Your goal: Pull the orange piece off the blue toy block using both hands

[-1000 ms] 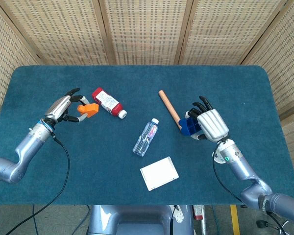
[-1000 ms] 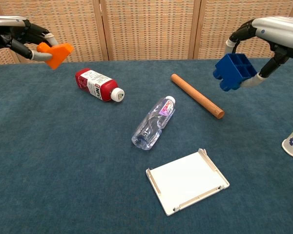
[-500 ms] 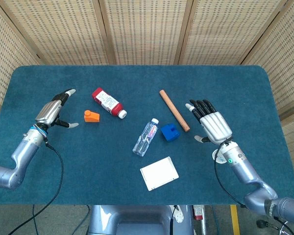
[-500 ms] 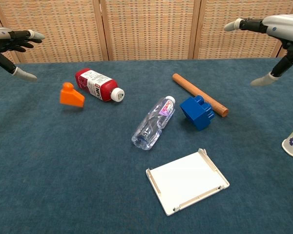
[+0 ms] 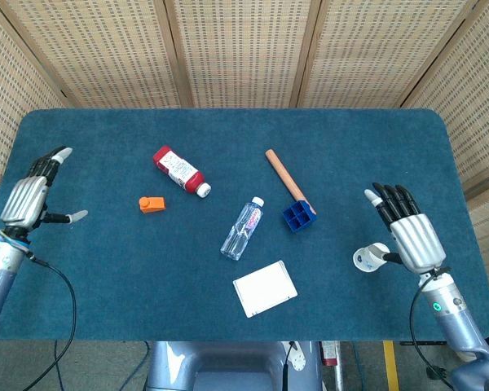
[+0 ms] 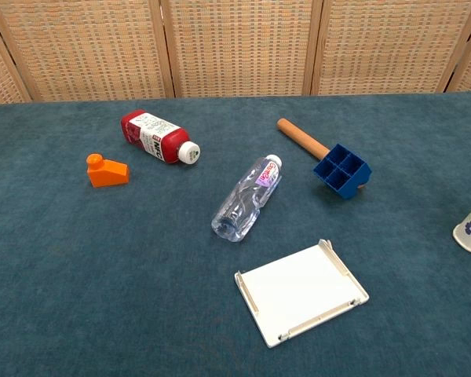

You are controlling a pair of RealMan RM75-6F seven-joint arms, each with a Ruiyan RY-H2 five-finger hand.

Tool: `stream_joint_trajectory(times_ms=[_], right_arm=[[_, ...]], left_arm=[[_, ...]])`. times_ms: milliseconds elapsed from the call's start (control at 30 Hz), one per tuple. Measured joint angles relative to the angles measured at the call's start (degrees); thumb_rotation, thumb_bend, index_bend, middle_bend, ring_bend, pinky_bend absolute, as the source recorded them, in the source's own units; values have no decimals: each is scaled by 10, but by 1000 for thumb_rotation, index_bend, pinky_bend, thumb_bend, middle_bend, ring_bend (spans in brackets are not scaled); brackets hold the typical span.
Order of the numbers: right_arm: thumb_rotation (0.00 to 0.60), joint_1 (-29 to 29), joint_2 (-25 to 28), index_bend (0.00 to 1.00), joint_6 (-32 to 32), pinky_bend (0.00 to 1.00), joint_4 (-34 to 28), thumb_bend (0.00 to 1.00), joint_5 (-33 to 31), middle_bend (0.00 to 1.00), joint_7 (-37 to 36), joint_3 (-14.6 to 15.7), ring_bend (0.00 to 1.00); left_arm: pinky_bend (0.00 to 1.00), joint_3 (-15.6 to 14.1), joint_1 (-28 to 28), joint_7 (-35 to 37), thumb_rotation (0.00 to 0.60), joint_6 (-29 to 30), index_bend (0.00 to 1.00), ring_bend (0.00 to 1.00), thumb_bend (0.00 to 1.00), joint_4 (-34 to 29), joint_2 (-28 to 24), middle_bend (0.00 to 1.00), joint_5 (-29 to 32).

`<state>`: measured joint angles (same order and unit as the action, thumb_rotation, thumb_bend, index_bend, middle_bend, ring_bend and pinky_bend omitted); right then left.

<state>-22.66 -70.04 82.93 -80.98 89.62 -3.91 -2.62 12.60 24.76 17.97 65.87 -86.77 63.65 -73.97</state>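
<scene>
The orange piece (image 5: 151,204) (image 6: 107,170) lies by itself on the blue cloth, left of centre, below the red bottle. The blue toy block (image 5: 297,217) (image 6: 341,170) rests tipped against the wooden rod, its hollow underside showing. My left hand (image 5: 30,199) hovers at the far left edge with fingers spread and nothing in it. Over at the right edge, my right hand (image 5: 408,230) is likewise spread and holds nothing. Neither hand shows in the chest view.
A red bottle (image 5: 179,170) lies at the upper left and a clear water bottle (image 5: 242,227) in the middle. The wooden rod (image 5: 284,180) runs diagonally behind the block. A white lid (image 5: 264,288) sits near the front. A paper cup (image 5: 367,257) lies beside my right hand.
Both hands let go of the pieces and drew back to the table's outer edges. The orange piece and blue block dropped onto the cloth; the block rolled against the rod.
</scene>
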Motion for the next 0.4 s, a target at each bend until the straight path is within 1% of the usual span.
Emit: stream_joint_trajectory(times_ms=[133,167,233,267,367,400], right_arm=[[600,34,5,0,34,0,-2,0,9,0,11,17,0],[600,42,7,0,44,0,-8,0,11,0,19,20,0],[600,54,10,0,58,0,-21,0,13,0,29,23,0],[600,62,12,0,67,0,-32,0,15,0,37,25,0],[600,82,18,0,89,0,-58,0,22,0,61,29,0],[600,87,19,0,94,0,-64,0,24,0,68,30,0]], left_arm=[[0,-20,-68,-28,600,94,0,0,79,-50,-16,0,-2],[0,-28,-90,-39,600,123,0,0,80,-64,-20,0,-4],[0,-41,-122,-55,600,162,0,0,79,-87,-27,0,-10],[0,-52,-142,-66,600,182,0,0,79,-101,-32,0,-15],[0,-80,-178,-86,600,212,0,0,80,-130,-42,0,-32],[0,-84,-183,-88,600,216,0,0,80,-134,-43,0,-38]])
